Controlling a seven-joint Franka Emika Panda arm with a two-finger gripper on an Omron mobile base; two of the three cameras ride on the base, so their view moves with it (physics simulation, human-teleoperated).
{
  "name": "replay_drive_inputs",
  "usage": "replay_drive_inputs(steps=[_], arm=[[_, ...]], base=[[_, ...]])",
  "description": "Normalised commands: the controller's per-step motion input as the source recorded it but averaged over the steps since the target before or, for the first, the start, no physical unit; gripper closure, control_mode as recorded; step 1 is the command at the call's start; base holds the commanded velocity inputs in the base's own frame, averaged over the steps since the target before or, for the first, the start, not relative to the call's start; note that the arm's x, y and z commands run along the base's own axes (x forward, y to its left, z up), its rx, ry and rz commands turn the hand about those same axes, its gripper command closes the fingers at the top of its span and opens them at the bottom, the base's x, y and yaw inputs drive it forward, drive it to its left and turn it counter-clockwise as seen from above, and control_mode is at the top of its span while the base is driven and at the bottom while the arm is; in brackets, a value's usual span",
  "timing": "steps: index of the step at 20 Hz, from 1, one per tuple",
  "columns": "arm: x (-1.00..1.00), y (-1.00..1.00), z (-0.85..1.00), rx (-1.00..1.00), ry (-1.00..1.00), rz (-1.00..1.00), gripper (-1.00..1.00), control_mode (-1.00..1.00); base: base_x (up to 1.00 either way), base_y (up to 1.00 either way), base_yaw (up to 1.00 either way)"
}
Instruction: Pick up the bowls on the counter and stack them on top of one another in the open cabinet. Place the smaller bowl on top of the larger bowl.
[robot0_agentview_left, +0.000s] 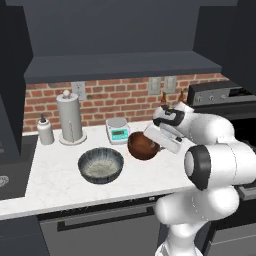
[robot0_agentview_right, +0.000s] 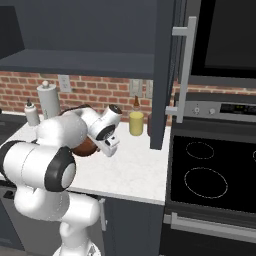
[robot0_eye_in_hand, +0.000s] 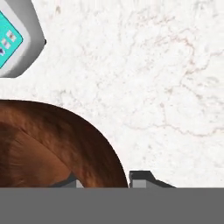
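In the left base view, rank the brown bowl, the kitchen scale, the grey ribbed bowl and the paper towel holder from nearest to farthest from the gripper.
1. Brown bowl, right at the gripper, its rim between the fingers.
2. Kitchen scale, just behind the bowl, toward the brick wall.
3. Grey ribbed bowl, further left, near the counter's front edge.
4. Paper towel holder, far left at the back.

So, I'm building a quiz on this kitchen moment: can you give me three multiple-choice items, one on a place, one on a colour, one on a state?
1. Where is the grey bowl?
A. in the cabinet
B. on the counter
C. on the stovetop

2. What colour is the scale's panel?
A. teal
B. red
C. yellow

3. How is the brown bowl?
A. stacked in the grey bowl
B. on the shelf
C. tilted, its rim between the jaws

Answers: B, it rests on the counter; A, the panel shows teal; C, the hand view shows a finger either side of the rim.
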Motion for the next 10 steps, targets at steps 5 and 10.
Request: replay_drive_inputs(steps=[5,10], arm=[[-0.37,0.14,0.95,0.10,-0.06,0.00,1.00,-1.00],[-0.09,0.90,0.44,0.03,0.04,0.00,1.00,-1.00]], base=[[0.00,0.00,0.00],[0.00,0.00,0.00]])
